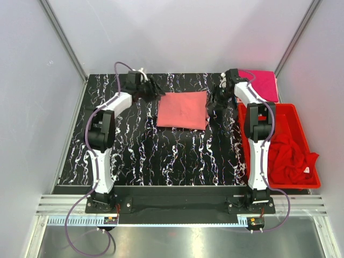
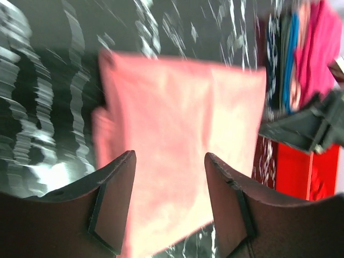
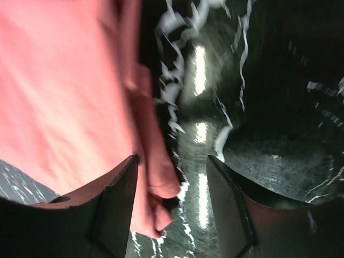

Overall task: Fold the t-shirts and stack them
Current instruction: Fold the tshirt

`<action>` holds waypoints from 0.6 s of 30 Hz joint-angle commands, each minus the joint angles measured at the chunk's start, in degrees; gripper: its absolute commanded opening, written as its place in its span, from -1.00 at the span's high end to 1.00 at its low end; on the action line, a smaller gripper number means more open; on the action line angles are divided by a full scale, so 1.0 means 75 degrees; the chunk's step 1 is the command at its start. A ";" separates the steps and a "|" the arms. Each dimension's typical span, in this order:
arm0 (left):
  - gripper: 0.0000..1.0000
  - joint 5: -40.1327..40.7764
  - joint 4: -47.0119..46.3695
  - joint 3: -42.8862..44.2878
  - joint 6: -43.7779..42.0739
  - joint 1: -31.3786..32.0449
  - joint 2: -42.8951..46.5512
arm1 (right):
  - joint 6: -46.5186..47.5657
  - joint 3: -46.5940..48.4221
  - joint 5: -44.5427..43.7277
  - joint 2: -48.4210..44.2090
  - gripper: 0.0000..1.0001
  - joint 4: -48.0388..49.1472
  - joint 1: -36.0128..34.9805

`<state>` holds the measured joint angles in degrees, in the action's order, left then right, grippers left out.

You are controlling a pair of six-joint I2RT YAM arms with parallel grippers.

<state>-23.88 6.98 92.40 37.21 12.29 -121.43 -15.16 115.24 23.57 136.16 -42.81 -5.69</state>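
A salmon-pink t-shirt [image 1: 183,109] lies folded into a flat rectangle at the back middle of the table. My left gripper [image 1: 159,90] hovers at its left edge, open, and in the left wrist view the gripper [image 2: 169,164] frames the t-shirt [image 2: 183,118] with nothing held. My right gripper [image 1: 216,104] stands open by the t-shirt's right edge; in the right wrist view its jaws [image 3: 172,161] are apart over a bunched corner of the cloth [image 3: 64,97]. A magenta t-shirt [image 1: 262,85] lies folded at the back right. A red t-shirt [image 1: 287,153] is crumpled in the bin.
A rigid red plastic bin [image 1: 297,185] stands along the table's right side beside the right arm. The black marbled tabletop [image 1: 172,156] stretches in front of the folded t-shirt. White walls close in the back and both sides.
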 commanded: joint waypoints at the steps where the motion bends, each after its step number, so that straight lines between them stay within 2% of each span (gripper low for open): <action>1: -0.17 -0.0250 -0.0334 -0.0587 -0.0345 0.0375 0.0229 | 0.0240 -0.0423 0.0361 -0.0646 -0.23 0.0340 -0.0049; 3: -0.16 -0.0110 -0.0229 -0.0834 -0.0309 0.0423 0.0218 | 0.0158 -0.0843 0.0583 -0.0716 -0.24 0.0492 -0.0061; 8: -0.16 0.0732 0.0263 -0.1561 -0.0298 0.0435 0.0346 | -0.0369 -0.2156 0.1787 -0.1091 -0.19 0.1990 -0.0073; 10: -0.16 0.0781 0.0264 -0.1808 -0.0286 0.0435 0.0416 | -0.0778 -0.2917 0.1965 -0.1371 -0.05 0.2796 -0.0073; 11: -0.16 0.0805 0.0369 -0.1832 -0.0297 0.0435 0.0428 | -0.0907 -0.3152 0.2013 -0.1478 0.20 0.3022 -0.0073; 13: -0.16 0.1015 0.0765 -0.1843 -0.0297 0.0447 0.0452 | -0.1166 -0.3610 0.1955 -0.1700 0.41 0.3280 -0.0073; 18: -0.15 0.1566 0.1306 -0.2171 -0.0239 0.0575 0.1001 | -0.1669 -0.4453 0.1978 -0.2122 0.55 0.3668 -0.0073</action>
<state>-18.17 10.50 78.48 36.23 16.16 -117.82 -24.18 84.29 37.04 125.27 -20.18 -5.96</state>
